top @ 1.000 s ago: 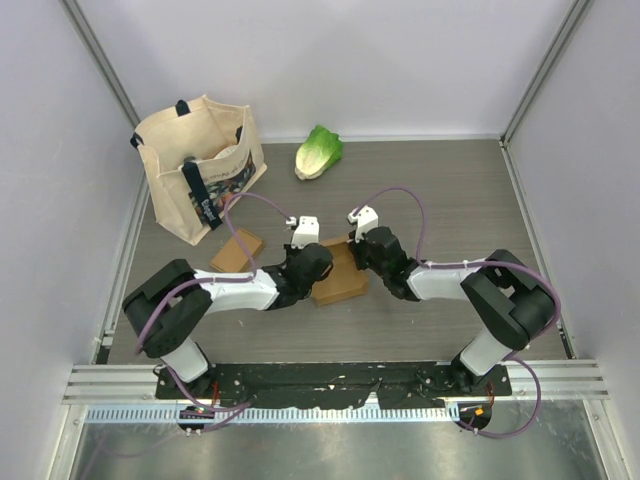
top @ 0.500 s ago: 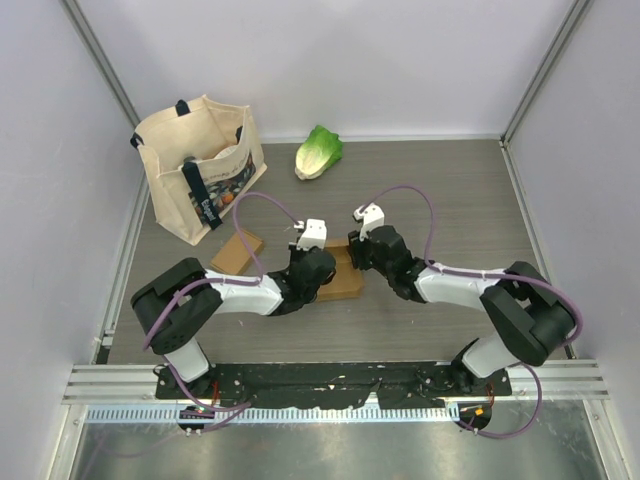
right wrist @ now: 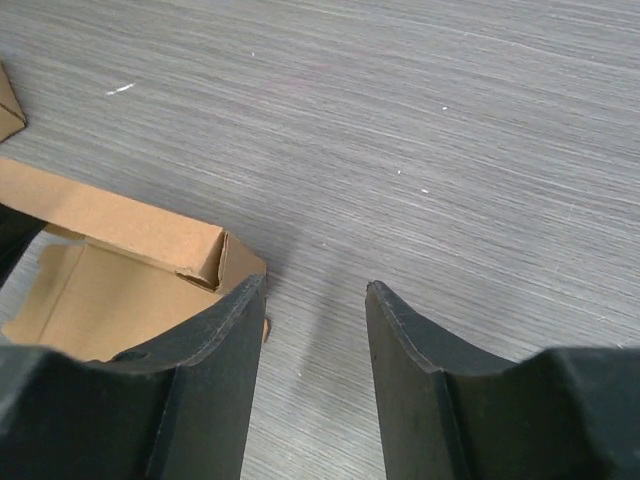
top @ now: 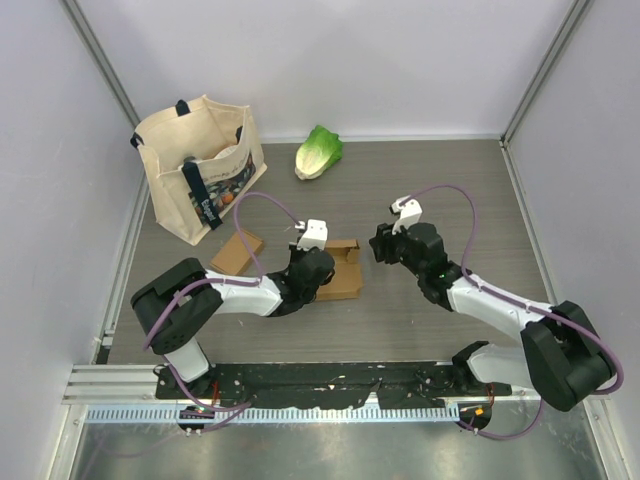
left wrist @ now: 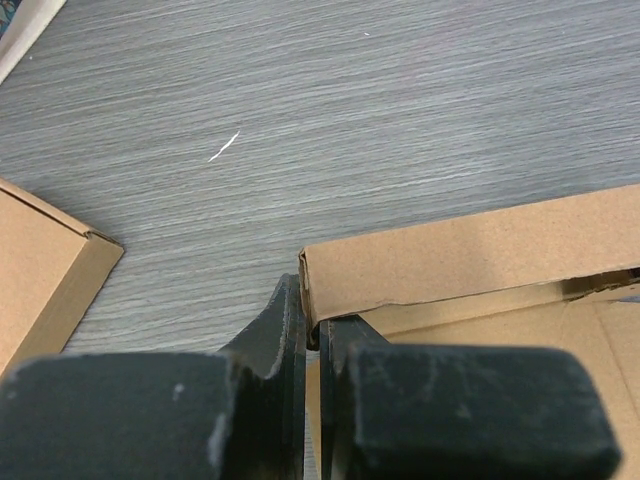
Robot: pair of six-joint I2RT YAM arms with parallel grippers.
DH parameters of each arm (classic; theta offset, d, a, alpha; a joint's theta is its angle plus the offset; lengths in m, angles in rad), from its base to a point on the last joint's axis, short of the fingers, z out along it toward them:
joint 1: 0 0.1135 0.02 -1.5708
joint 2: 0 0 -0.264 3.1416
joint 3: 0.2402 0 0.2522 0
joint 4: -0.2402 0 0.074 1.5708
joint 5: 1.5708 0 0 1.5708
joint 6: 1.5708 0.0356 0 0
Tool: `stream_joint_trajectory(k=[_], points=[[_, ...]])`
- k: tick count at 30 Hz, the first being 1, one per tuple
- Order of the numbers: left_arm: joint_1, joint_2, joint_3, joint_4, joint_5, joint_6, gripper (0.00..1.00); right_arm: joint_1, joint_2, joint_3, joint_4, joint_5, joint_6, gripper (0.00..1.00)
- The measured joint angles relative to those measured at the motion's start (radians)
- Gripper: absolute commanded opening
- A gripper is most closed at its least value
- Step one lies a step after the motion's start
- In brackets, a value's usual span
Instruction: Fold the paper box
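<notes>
The brown paper box (top: 345, 270) lies partly folded on the grey table, with a raised wall (left wrist: 450, 255) along its far side. My left gripper (top: 320, 270) is shut on the left end of that wall (left wrist: 312, 322), right at the corner. My right gripper (top: 377, 250) hangs open just right of the box, nothing between its fingers (right wrist: 225, 345). In the right wrist view the box's corner (right wrist: 130, 245) sits beside the left finger, and bare table shows in the gap of the right gripper (right wrist: 315, 292).
A second flat cardboard piece (top: 238, 252) lies left of the box, also visible in the left wrist view (left wrist: 45, 270). A canvas tote bag (top: 200, 170) stands at the back left and a green cabbage (top: 318, 152) behind the box. Metal frame rails bound the table.
My right gripper has opened, let go of the box and pulled away to the right. The left gripper stays clamped on the box's left corner.
</notes>
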State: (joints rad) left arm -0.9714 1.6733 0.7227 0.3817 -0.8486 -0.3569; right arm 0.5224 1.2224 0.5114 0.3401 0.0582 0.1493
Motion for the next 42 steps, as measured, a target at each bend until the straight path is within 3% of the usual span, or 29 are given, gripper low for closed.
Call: stream_joint_trajectory(k=[10,31,39,41,42], points=[[0.0,0.0,-0.001,0.011,0.008,0.009,0.0,0.113,0.08,-0.083,0.084,-0.033,-0.102,0.49],[0.0,0.0,-0.029,0.061,0.023,0.023,0.0,0.149,0.323,-0.003,0.278,0.005,-0.207,0.34],[0.003,0.0,-0.041,0.071,0.021,0.025,0.0,0.177,0.395,0.044,0.315,0.08,-0.23,0.17],[0.005,0.0,-0.043,0.07,0.021,0.025,0.0,0.186,0.404,0.05,0.32,0.108,-0.231,0.03],[0.005,0.0,-0.043,0.07,0.021,0.024,0.0,0.19,0.408,0.054,0.321,0.129,-0.231,0.01]])
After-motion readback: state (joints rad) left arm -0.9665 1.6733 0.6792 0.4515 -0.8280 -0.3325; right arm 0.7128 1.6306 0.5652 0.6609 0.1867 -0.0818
